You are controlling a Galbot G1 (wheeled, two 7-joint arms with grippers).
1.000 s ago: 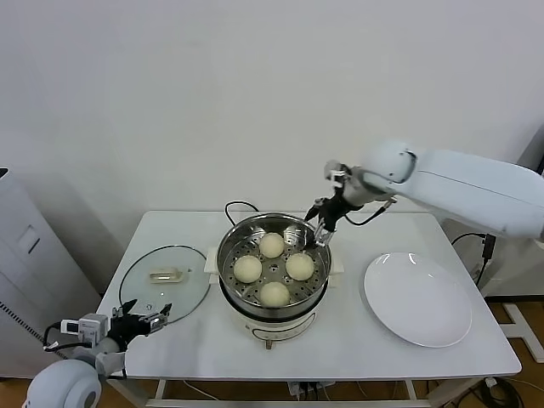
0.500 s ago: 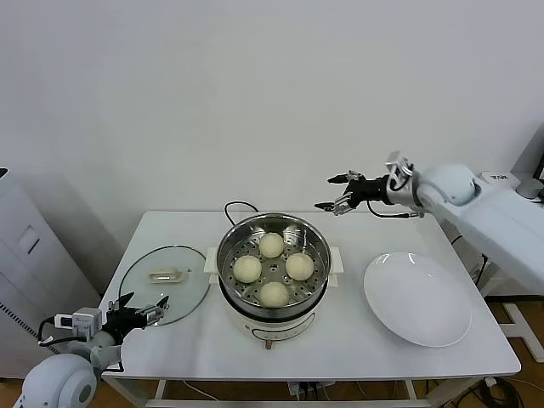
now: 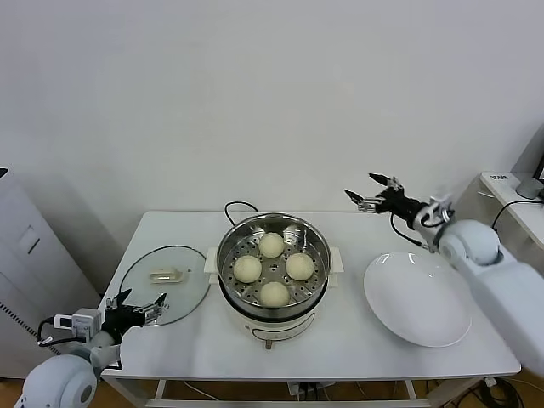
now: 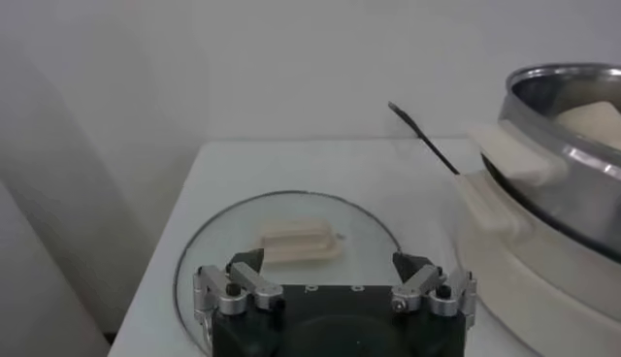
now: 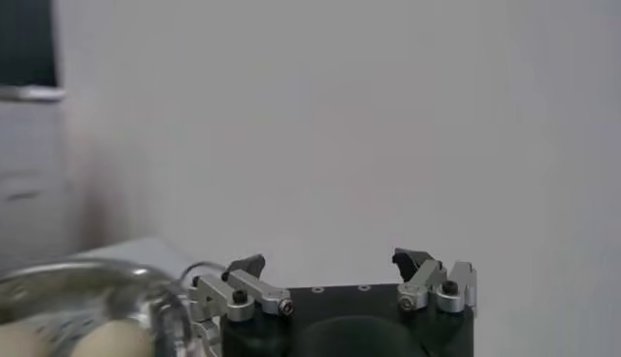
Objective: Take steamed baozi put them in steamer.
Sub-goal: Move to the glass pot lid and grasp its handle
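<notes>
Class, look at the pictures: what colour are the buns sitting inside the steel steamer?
Pale cream-yellow; the baozi in the steamer show best in the head view.

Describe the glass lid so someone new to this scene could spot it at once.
Start at the steamer in the middle of the white table. On its left lies the lid, flat on the tabletop. Unlike the opaque white plate on the right, it is see-through, with a pale handle at its centre.

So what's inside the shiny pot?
Four pale round baozi sit on the holey tray inside the steamer. Whatever is under that tray is hidden.
</notes>
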